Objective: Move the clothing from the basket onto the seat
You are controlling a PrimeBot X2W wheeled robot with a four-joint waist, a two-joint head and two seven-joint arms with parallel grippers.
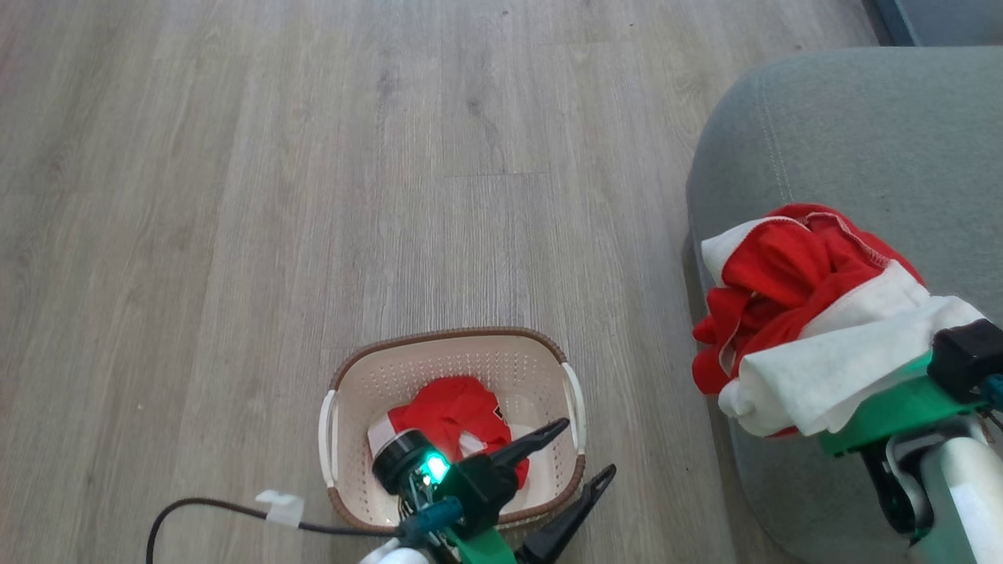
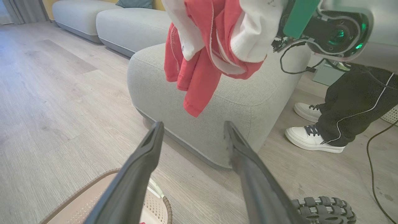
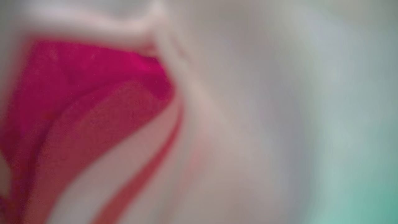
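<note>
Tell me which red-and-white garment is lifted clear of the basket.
The bunched red-and-white fabric garment hanging from the right arm beside the grey-green upholstered seat; the other garment lies inside the cream perforated plastic basket.

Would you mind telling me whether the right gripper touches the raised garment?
Touching: the head view shows the raised garment lying draped across the right gripper.
</note>
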